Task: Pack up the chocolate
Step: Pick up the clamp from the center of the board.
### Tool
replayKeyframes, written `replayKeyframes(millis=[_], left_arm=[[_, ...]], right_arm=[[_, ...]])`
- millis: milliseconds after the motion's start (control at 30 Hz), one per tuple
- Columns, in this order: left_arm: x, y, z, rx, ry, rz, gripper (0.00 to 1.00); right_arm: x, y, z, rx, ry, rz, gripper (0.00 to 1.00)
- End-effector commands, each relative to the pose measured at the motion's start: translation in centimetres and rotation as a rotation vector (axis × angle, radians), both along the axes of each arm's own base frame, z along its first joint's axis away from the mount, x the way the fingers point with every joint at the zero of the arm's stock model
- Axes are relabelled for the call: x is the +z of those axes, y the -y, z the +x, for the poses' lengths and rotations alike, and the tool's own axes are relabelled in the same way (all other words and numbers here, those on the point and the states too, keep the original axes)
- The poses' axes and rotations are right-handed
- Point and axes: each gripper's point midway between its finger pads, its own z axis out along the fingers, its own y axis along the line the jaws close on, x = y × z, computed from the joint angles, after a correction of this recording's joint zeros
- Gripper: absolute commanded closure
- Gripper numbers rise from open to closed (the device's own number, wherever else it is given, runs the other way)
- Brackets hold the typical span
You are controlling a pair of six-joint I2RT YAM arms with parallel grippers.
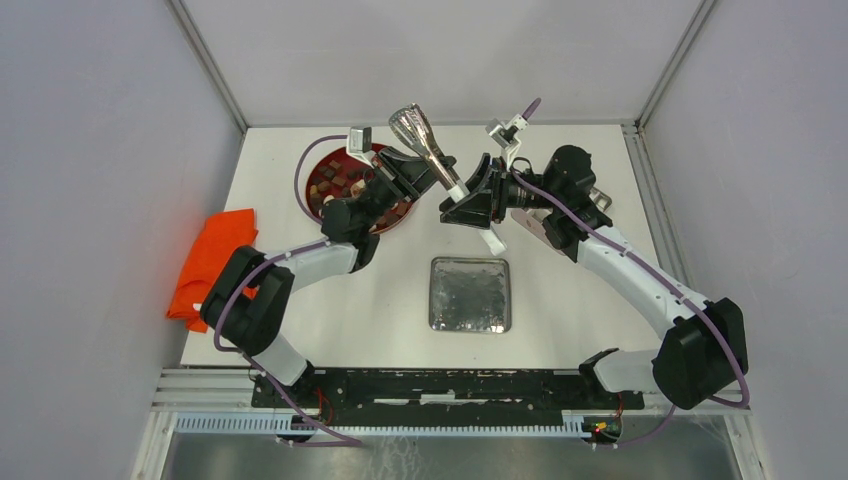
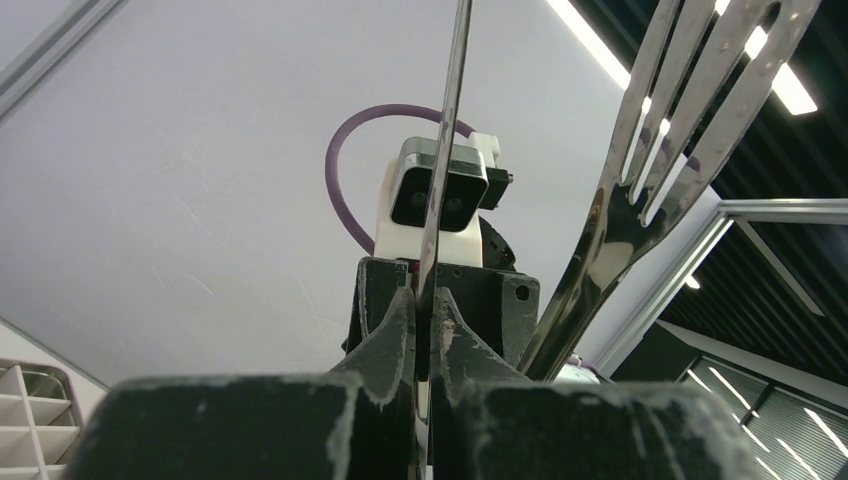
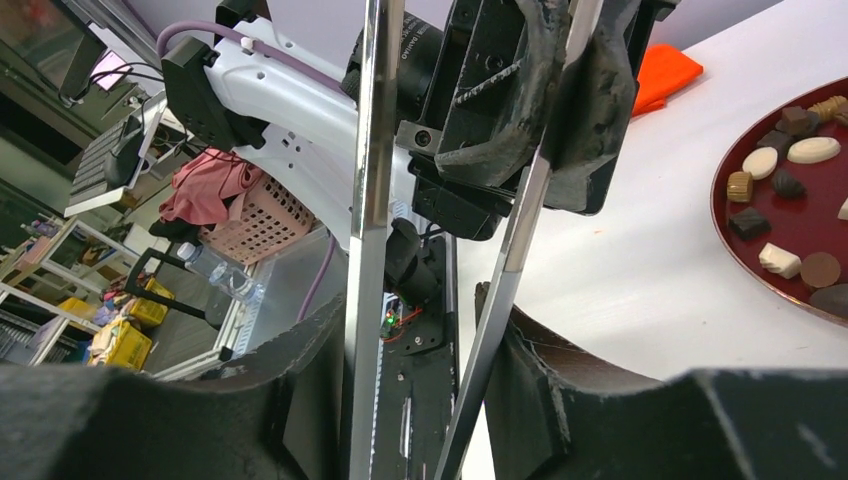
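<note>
L gripper [image 2: 425, 310] pinched tight on tongs [image 1: 420, 135], raised over mid-table, apparently for handover. R gripper [image 3: 420, 340] part spread, straddling both tong arms; firm hold can't be told. Chocolate [image 3: 813, 150] lies on red plate [image 1: 299, 190], far left; judged unpacked.

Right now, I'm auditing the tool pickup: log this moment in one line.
left hand: shut on shiny metal tongs | right hand: around both tong arms, grip unclear | chocolate pieces: on round dark-red plate

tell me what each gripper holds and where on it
Left gripper is shut on one arm of the tongs, partway along. Right gripper straddles both arms; whether it grips cannot be told.
</note>
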Motion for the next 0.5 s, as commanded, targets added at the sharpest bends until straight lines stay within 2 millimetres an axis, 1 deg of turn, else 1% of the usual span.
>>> replayKeyframes(millis=[0,133,300,467], left_arm=[[3.6,-2.2,-2.2,0.027,0.152,-0.143,0.98],[3.5,-2.2,-2.2,0.021,0.144,-0.145,0.97],[3.3,-2.4,-2.1,0.019,0.123,-0.150,0.84],[3.3,-2.6,-2.1,0.023,0.117,-0.153,0.82]], right_arm=[[1.8,-0.2,-1.0,0.041,0.094,0.033,0.53],[2.2,-0.1,-1.2,0.050,0.100,0.041,0.52],[3.0,0.0,-1.8,0.069,0.109,0.061,0.49],[2.9,0.1,-2.1,0.077,0.106,0.061,0.47]])
